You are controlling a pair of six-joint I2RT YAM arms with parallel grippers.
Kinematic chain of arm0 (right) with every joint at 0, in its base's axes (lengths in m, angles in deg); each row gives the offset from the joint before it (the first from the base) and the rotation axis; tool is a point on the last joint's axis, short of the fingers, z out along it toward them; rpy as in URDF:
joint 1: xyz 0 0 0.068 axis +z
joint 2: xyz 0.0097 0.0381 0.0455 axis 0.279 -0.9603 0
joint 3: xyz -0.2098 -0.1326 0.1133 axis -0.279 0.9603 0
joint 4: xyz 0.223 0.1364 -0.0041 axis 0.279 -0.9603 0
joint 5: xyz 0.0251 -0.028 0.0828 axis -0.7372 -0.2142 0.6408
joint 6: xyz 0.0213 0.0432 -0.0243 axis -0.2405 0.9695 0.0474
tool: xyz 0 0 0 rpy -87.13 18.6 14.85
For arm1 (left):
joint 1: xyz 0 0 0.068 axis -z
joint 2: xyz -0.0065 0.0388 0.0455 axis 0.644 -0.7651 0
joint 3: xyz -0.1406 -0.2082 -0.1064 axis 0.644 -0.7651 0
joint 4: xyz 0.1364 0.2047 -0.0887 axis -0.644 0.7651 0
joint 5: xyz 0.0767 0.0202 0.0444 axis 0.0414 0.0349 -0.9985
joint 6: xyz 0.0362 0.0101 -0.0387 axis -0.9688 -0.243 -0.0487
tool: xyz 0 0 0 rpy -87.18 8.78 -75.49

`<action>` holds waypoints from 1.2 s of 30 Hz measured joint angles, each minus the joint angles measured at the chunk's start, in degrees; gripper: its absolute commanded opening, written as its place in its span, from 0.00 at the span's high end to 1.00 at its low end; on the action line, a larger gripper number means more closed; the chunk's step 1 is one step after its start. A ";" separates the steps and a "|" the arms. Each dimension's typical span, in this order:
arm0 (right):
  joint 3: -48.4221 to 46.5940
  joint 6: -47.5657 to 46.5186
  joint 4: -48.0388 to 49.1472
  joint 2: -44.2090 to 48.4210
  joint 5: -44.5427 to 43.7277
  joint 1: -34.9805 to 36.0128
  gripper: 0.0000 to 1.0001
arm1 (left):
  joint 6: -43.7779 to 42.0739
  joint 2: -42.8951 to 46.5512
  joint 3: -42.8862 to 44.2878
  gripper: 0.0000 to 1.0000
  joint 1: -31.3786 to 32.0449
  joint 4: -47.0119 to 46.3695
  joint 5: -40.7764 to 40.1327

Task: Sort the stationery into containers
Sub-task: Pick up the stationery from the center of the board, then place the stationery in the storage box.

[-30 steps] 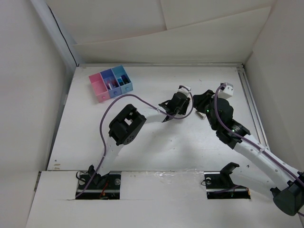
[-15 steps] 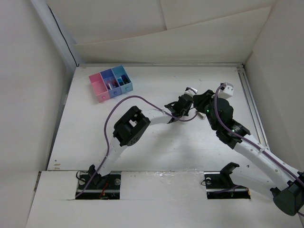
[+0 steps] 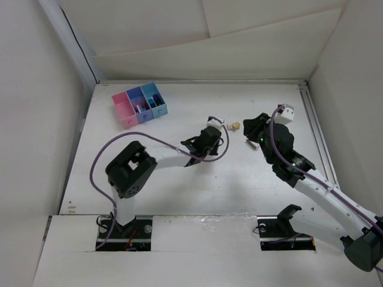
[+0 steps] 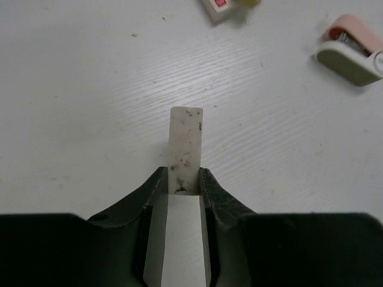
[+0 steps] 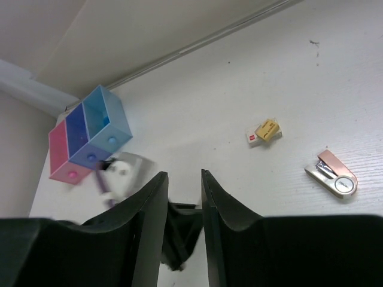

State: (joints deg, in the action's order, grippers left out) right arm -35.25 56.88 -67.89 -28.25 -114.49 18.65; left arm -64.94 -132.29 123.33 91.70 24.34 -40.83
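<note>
My left gripper is shut on a flat white eraser with dark smudges; the eraser sticks out past the fingertips over the table. In the top view the left gripper is mid-table. Ahead of it lie a small white eraser, a yellow block against it and a pink-and-white mini stapler. My right gripper stands partly open, empty, beside these. The joined pink, purple and blue containers sit at the far left with small dark items in the purple and blue ones.
White walls close the table at the back and on both sides. The left arm's wrist shows blurred just beyond my right fingers. A purple cable loops off the left arm's elbow.
The left arm reached right toward the right gripper, shut its jaws on the white eraser, then drew back left with it. The right arm has not moved.
</note>
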 measured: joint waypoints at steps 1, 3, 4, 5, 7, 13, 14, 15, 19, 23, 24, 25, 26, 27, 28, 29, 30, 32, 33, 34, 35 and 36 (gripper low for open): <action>0.00 0.00 0.00 0.00 0.00 0.00 0.65 | 0.94 2.71 -1.81 0.95 -0.46 -0.37 -0.02; 0.00 0.00 0.00 0.00 0.11 0.00 0.65 | 2.93 8.57 -5.64 0.95 -1.99 -1.11 0.02; 0.00 0.00 0.00 0.00 0.31 0.00 0.65 | 3.76 11.23 -7.30 0.95 -2.89 -1.51 0.00; 0.00 0.00 0.00 -0.02 0.48 0.00 0.65 | 4.50 14.01 -9.03 0.95 -4.00 -1.99 -0.11; 0.00 0.00 0.00 -0.17 0.85 0.00 0.65 | 6.16 18.95 -11.96 0.95 -6.69 -2.21 -0.26; 0.00 0.00 0.00 -1.60 1.70 0.02 0.65 | 11.30 28.89 -18.43 0.94 -20.83 -2.91 -0.59; 0.00 0.00 0.00 -1.84 1.92 0.04 0.65 | 12.22 29.90 -19.28 0.93 -24.35 -3.04 -0.48; 0.00 0.00 0.00 -2.03 2.08 0.04 0.65 | 13.11 30.53 -19.85 0.93 -27.74 -3.34 -0.24; 0.00 0.00 -0.02 -2.93 3.04 0.04 0.65 | 16.70 30.60 -20.37 0.91 -40.11 -4.31 1.18; 0.00 0.00 0.00 -3.26 3.76 0.04 0.65 | 19.56 27.04 -19.04 0.91 -46.45 -5.60 3.26; 0.00 0.00 0.00 -3.32 3.93 0.04 0.65 | 20.09 25.38 -18.03 0.91 -47.45 -5.73 3.98; -0.02 0.00 0.02 -3.39 4.09 0.04 0.65 | 20.59 23.17 -16.55 0.91 -48.50 -5.75 4.70; -0.02 0.00 -0.02 -3.45 4.13 0.04 0.65 | 20.98 20.83 -15.06 0.93 -49.40 -5.81 5.44; -0.02 0.00 -0.02 -3.52 4.28 0.04 0.65 | 21.29 18.64 -13.60 0.93 -50.16 -5.97 6.05; -0.02 0.00 0.00 -3.58 4.31 0.04 0.65 | 21.44 16.76 -12.44 0.93 -50.73 -5.92 6.56; -0.02 -0.02 0.00 -3.63 4.35 0.04 0.64 | 21.46 15.10 -11.28 0.93 -51.25 -5.49 6.60; -0.02 -0.04 0.00 -3.69 4.46 0.04 0.64 | 21.44 13.55 -9.86 0.93 -51.58 -4.92 6.51; -0.02 -0.04 -0.02 -3.76 4.52 0.04 0.64 | 21.18 11.02 -6.64 0.93 -51.76 -3.10 5.86; -0.02 -0.07 0.00 -3.76 4.52 0.04 0.64 | 20.87 9.94 -4.83 0.93 -51.74 -2.23 5.33; -0.02 -0.04 0.00 -3.76 4.52 0.04 0.64 | 20.48 9.05 -3.04 0.93 -51.74 -1.55 4.72; -0.02 -0.04 0.00 -3.76 4.52 0.04 0.64 | 20.17 8.35 -1.38 0.93 -51.69 -0.83 4.22; -0.02 -0.04 0.00 -3.76 4.52 0.04 0.64 | 19.82 7.69 0.48 0.93 -51.63 0.11 3.69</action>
State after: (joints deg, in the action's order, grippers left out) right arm -35.27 56.84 -67.89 -32.01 -109.96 18.69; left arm -45.12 -124.59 123.81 40.08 24.45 -37.13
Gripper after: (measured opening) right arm 0.358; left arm 0.193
